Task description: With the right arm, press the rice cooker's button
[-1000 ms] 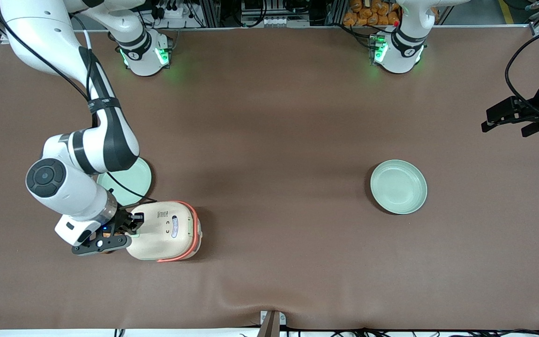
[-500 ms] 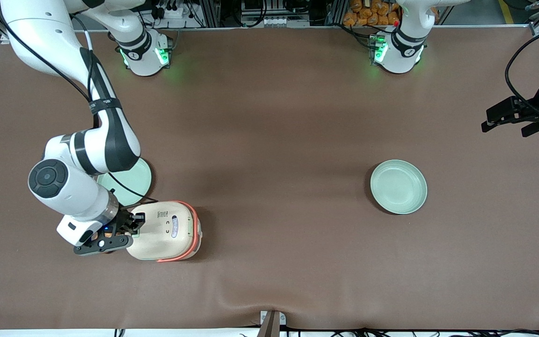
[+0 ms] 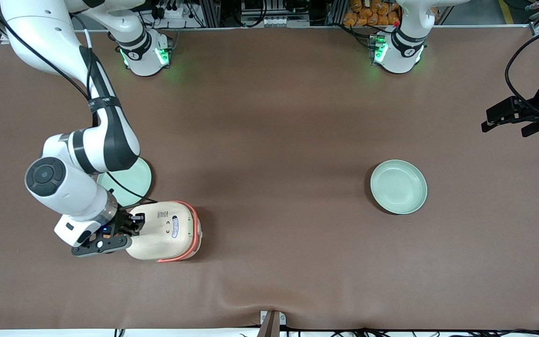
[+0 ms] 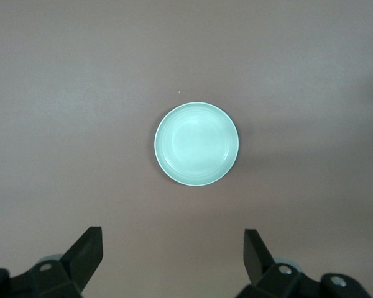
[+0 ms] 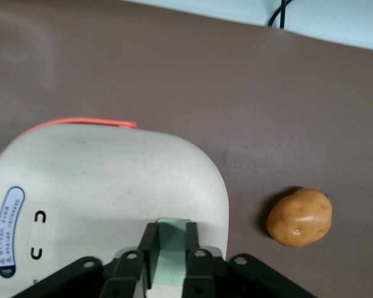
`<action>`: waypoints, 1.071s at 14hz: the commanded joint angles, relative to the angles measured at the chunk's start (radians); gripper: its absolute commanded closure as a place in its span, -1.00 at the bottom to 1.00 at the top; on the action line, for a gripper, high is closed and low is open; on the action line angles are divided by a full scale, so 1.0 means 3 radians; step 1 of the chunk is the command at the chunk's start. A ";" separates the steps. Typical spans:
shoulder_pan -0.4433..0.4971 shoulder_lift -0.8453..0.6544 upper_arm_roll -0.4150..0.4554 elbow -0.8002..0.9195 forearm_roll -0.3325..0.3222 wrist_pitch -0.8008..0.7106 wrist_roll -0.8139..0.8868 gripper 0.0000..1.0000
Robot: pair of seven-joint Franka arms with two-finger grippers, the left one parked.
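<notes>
I have the gripper [image 5: 171, 239] on the rice cooker [image 3: 164, 230] lid, at the button [image 5: 171, 253].
Its fingers [image 5: 148, 243] stand slightly apart, one on each side of this green patch. A potato [image 5: 299, 218] lies beside the cooker, on the table [image 3: 297, 140]; a plate [image 3: 129, 182] is just farther from my front camera.

Right arm [image 3: 87, 154]: large white jointed casing with black elbow sections, a round dark-grey joint cap at the wrist end, a silvery collar ring below it, and thin black cables running along the links, strapped on with a black band. Its base is white with a black ring and glowing green lights. Gripper [image 3: 127, 228]: black, two-fingered, tiny blue light on its body, small round screws on the black finger mounts in the right wrist view [image 5: 170, 254].
</notes>
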 commanded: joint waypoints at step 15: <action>-0.0256 -0.1334 0.0082 -0.0053 0.0517 -0.1708 0.0049 -1.00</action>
